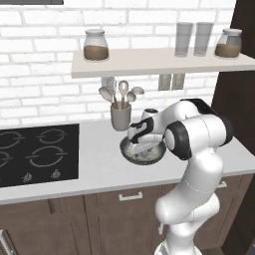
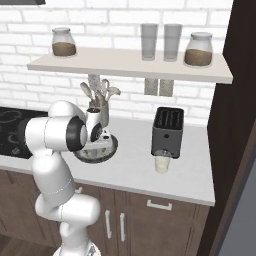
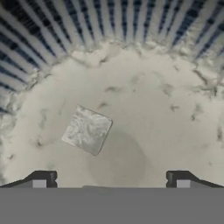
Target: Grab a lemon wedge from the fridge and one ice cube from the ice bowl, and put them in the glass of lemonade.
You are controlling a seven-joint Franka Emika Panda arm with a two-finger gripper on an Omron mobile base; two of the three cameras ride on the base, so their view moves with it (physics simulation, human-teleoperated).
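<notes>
Ice is the step in hand: the gripper [image 3: 110, 179], jaws spread wide and empty, hangs inside the ice bowl [image 1: 130, 154] above one ice cube [image 3: 86, 130]. The glass of lemonade [image 2: 161, 163] waits before the toaster [image 2: 167, 131]; both additions seemingly remain.

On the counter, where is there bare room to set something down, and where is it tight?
Bare counter lies between the ice bowl and the toaster, and between the cooktop and the bowl. It is tight behind the bowl by the utensil cup, and where the glass of lemonade fronts the toaster.
</notes>
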